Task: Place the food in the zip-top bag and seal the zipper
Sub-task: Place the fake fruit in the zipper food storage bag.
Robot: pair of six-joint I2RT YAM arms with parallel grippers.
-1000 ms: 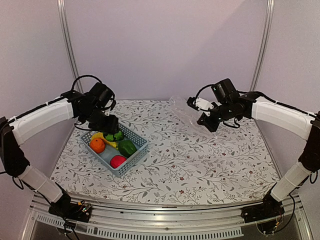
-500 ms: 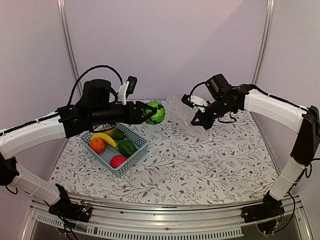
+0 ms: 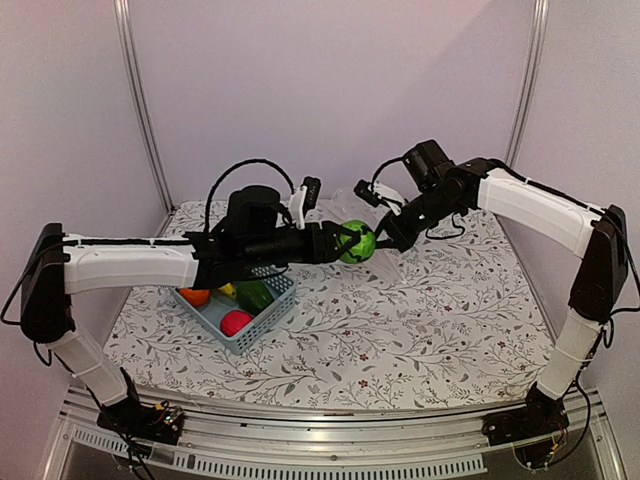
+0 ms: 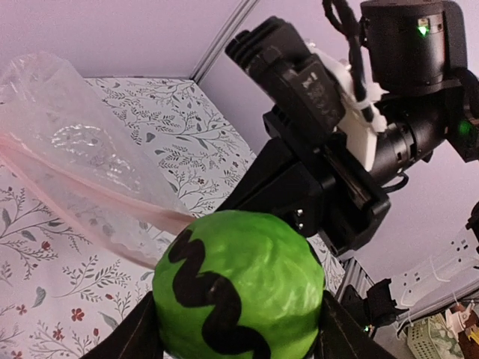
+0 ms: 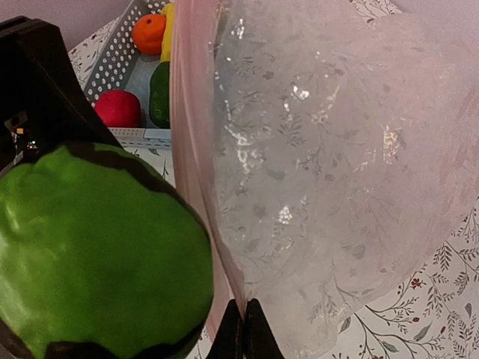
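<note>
Nothing was judged bagged yet: a green toy melon (image 4: 239, 288) was clamped in the left gripper (image 3: 352, 241) just before the zip-top bag (image 5: 329, 149), whose edge was pinched by the closed right gripper (image 5: 244, 329).

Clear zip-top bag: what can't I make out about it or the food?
Clear crinkly plastic bag: mouth open or shut; right wrist sees its pinkish zipper strip edge-on, top view too small.
Light blue slotted basket: left arm covers part, top view.
Green black-striped toy ball: underside cut off, left wrist.

The floral-patterned table (image 3: 400, 310) carries a blue basket (image 3: 268, 312).
</note>
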